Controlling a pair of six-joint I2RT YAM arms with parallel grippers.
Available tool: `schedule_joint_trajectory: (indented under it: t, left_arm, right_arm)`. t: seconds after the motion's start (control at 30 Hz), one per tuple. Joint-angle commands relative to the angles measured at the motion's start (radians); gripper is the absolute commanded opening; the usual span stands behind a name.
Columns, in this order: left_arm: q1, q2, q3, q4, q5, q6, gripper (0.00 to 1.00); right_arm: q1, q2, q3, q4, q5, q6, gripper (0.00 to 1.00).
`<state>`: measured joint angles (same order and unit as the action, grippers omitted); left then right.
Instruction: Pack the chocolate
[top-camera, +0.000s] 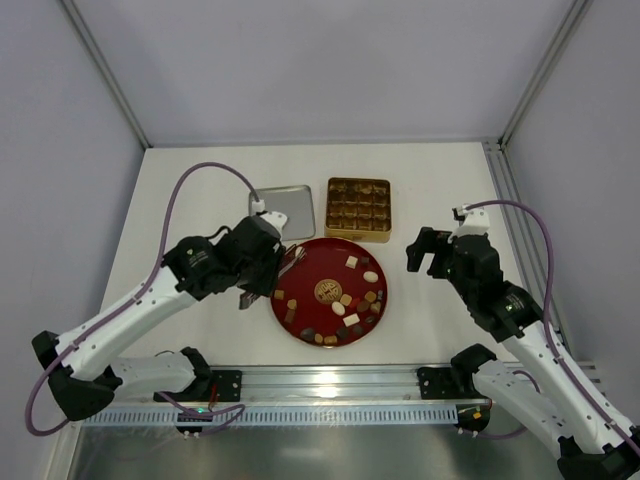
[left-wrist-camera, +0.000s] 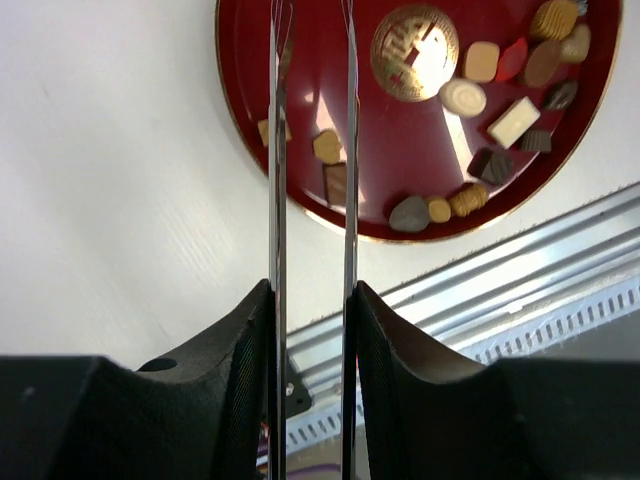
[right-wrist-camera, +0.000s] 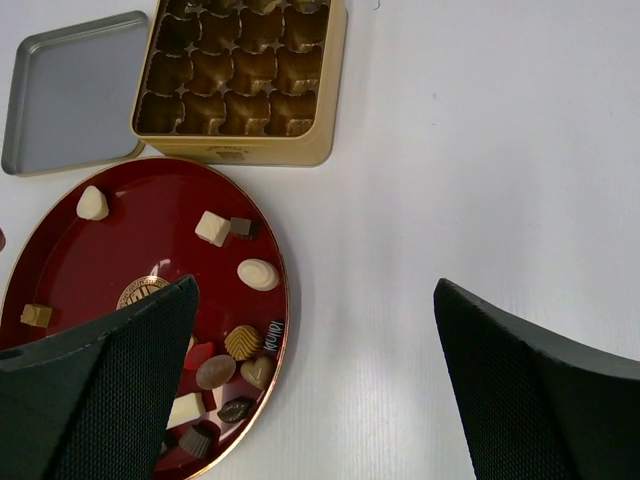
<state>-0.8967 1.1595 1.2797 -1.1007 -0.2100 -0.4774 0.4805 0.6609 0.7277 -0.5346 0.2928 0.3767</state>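
Note:
Several small chocolates (top-camera: 345, 300) in dark, caramel and cream-white lie scattered on the round red plate (top-camera: 300, 272). My left gripper (top-camera: 262, 262) is shut on thin metal tongs (left-wrist-camera: 277, 150) at the plate's left edge. In the left wrist view the two blades stand apart over the plate (left-wrist-camera: 250, 90), with a caramel piece (left-wrist-camera: 327, 146) and a dark square (left-wrist-camera: 335, 183) seen between them. The blade tips run out of that view. My right gripper (top-camera: 428, 252) is open and empty over bare table right of the plate; in its wrist view (right-wrist-camera: 315, 380) the chocolates (right-wrist-camera: 258, 274) lie to its left.
The square gold tin (top-camera: 357, 208) with its grid of cells stands behind the plate, and no candy shows in it (right-wrist-camera: 240, 80). Its grey lid (top-camera: 285, 210) lies flat to the tin's left. A gold medallion (top-camera: 327, 291) sits at the plate's centre. The metal rail (top-camera: 330, 380) runs along the near edge.

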Motion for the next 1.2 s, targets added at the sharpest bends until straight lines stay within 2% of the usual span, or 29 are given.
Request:
schedule_joint_trajectory:
  t: [0.0,0.33,0.6,1.17]
  left_arm:
    - [-0.007,-0.070,-0.043,-0.088,0.024,-0.070,0.36]
    - [-0.027,-0.133,-0.172,-0.128,0.127,-0.141,0.36]
    - [-0.042,-0.133,-0.203,-0.116,0.192,-0.152,0.37]
    - [-0.064,-0.107,-0.209,-0.153,0.179,-0.153,0.37]
  right_arm:
    - [0.000,-0.006,0.001,0.053,-0.007,-0.002,1.00]
    - [0.000,-0.012,-0.020,0.059,-0.009,0.007,1.00]
    - [0.001,-0.012,-0.027,0.064,-0.012,0.007,1.00]
    - [0.000,-0.026,-0.030,0.058,-0.007,0.008,1.00]
